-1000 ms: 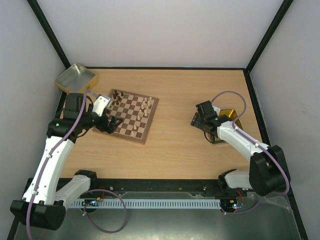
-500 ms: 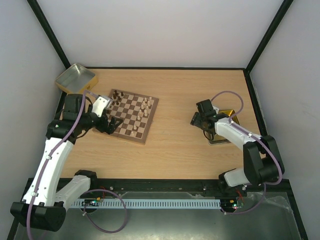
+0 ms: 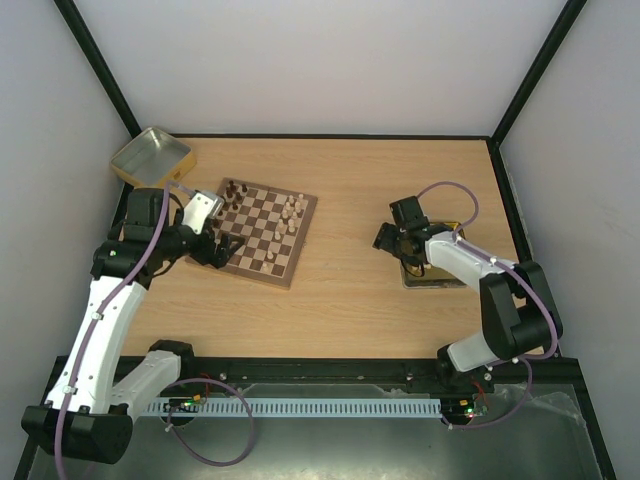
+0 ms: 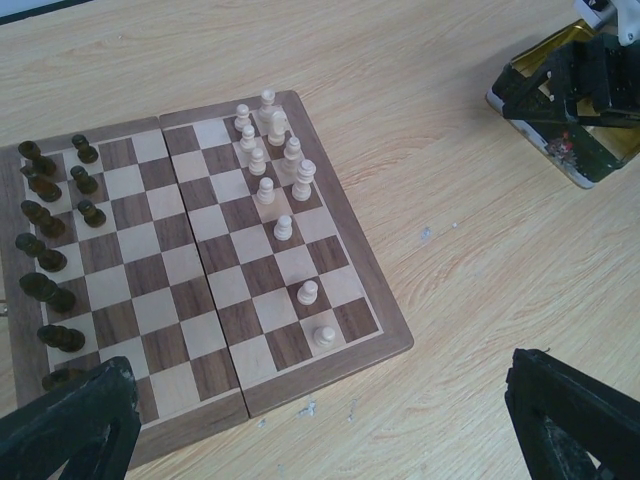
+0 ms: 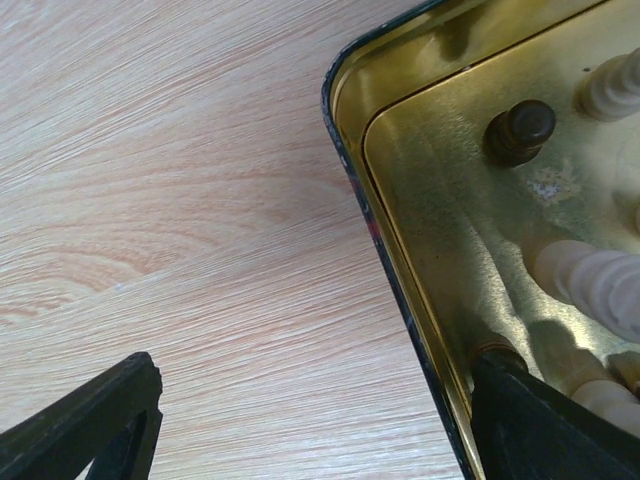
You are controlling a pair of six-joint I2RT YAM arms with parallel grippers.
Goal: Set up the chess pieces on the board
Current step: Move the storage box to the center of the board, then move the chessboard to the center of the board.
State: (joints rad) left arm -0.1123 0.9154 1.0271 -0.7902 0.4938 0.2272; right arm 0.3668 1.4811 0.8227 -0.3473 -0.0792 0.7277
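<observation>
On the left half of the counter [image 3: 350, 300], toward its far edge, lies the board [image 3: 262, 235], turned a little askew. My left fingers [image 4: 75, 425] hang at its near left corner, spread as wide as they go with nothing gripped. Under me are checkered squares and the board's mid-brown rim.

Dark pieces [image 4: 45, 240] stand in two files down the board's left side, right beside my left-hand finger. Pale pieces [image 4: 275, 165] bunch at the far end of the right side, and a few trail singly toward the near right corner, each on its own square.

Over by the counter's right edge a gold tray [image 5: 400, 260] lies flat, and my right fingers [image 5: 90, 430] are down at one corner of it. They too stand well apart and hold nothing. One finger is over bare wood and the other is over the tray's floor, so the tray's dark rim runs between them and is what my tray-side finger hooks to drag the tray left.

Inside the tray a lone dark piece [image 5: 520, 130] shows its round head, with cream pieces [image 5: 590, 280] near it, partly cut off at the picture's edge. Another dark one sits tight against my tray-side finger. From overhead, my right arm covers most of this tray.

A second gold tray [image 3: 150, 155] sits at the counter's far left corner, near the board's far left corner but apart from it, and my left wrist lies just nearside of it. A purple cable [image 3: 450, 190] loops over my right wrist.
</observation>
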